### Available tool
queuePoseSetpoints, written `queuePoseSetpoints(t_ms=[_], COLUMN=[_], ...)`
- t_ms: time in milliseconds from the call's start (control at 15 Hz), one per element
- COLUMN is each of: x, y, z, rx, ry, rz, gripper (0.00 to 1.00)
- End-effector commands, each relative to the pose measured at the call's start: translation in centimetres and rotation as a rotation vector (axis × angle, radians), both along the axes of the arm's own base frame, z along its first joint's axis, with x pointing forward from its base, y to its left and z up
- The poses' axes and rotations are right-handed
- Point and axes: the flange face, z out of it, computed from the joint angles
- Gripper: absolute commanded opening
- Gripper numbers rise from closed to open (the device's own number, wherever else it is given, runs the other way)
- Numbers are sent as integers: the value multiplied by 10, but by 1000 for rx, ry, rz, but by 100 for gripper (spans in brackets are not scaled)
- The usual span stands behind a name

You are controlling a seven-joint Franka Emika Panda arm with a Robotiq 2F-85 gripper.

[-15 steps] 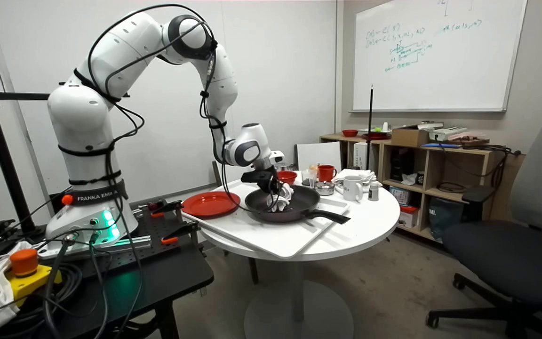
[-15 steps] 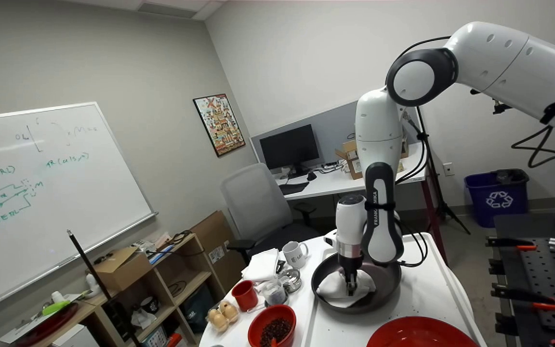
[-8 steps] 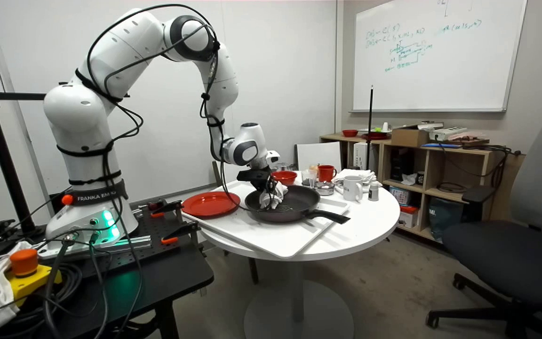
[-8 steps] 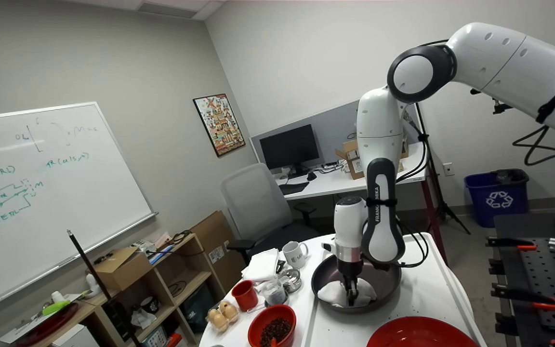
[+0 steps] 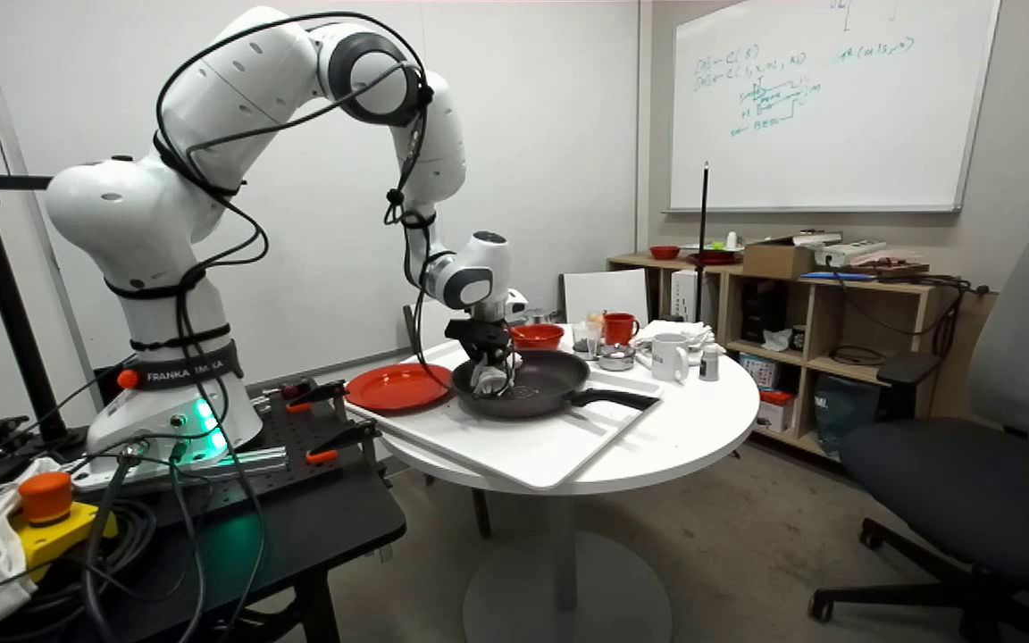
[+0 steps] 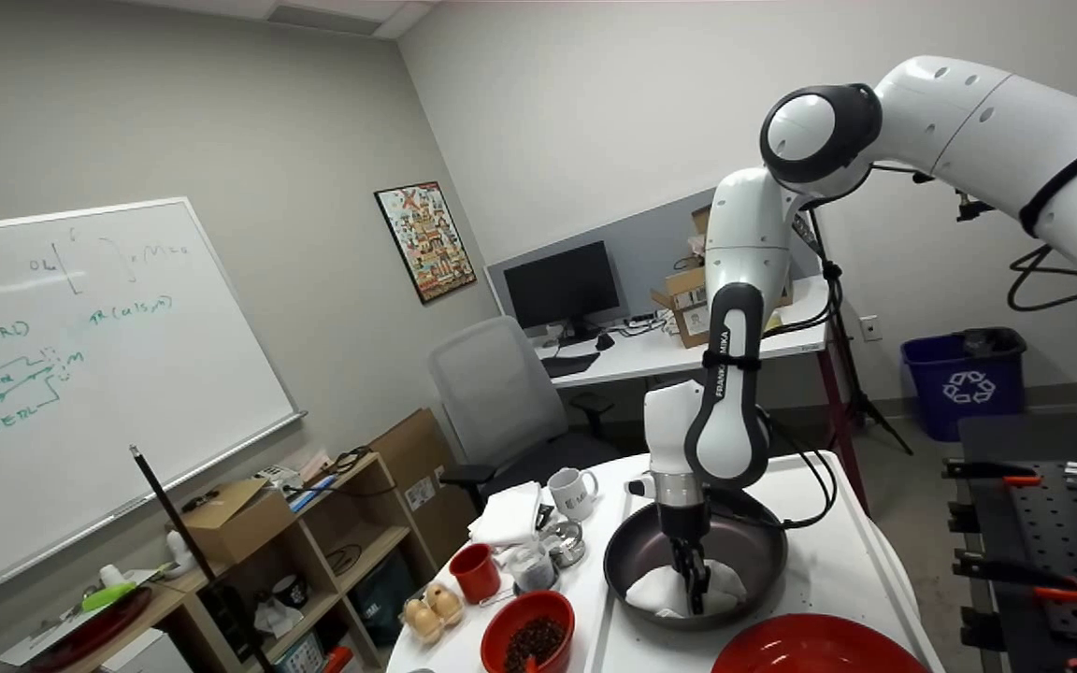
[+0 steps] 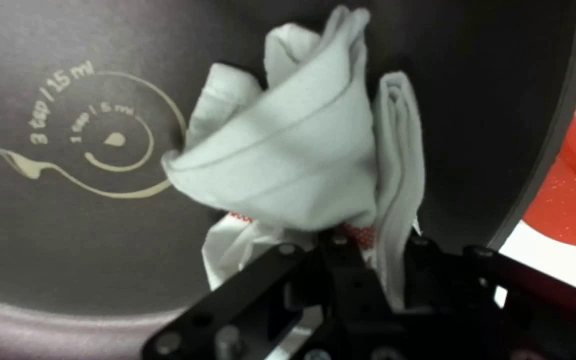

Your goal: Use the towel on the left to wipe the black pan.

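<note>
Leaning farther back than a second ago, a white robot arm point(image 5: 445, 143) is dragging a towel point(image 7: 288, 160) across the floor of a black pan point(image 5: 550, 379), and the pan itself is creeping the same way, its handle point(image 5: 614, 398) turning slightly. A round white table point(image 5: 702, 415) is bearing the whole setting, and a white tray point(image 5: 541, 446) is lying directly under the pan, probably serving to keep any mess off the table. A red plate point(image 5: 398, 387) is resting just beside the pan, on the side toward which the towel is travelling, while the handle is jutting out opposite, apparently leaving the pan's interior open for work. Inside the pan, the claw point(image 6: 696, 598) is pinching a fold of the towel, likely so that loose cloth is spreading below it and doing the rubbing; wiping is seemingly going on, the pan's slide suggesting firm contact. The towel is lying on the pan's floor, just beside the printed measuring marks point(image 7: 114, 139), looking white, soft and crumpled, its folds overlapping, thin seams running across them and red stitching point(image 7: 359, 234) peeking out near the claw.
</note>
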Motion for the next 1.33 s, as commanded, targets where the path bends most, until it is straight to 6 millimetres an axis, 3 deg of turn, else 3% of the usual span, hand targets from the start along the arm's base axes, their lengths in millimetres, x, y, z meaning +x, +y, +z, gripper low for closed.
queuePoseSetpoints(t_ms=[0,733,1267], x=[-2,-8,-22], y=[-2,-4,10], z=[-7,46,71], rx=[61,300,396], ry=[48,80,91], rz=[47,185,275], gripper=[4,4,4])
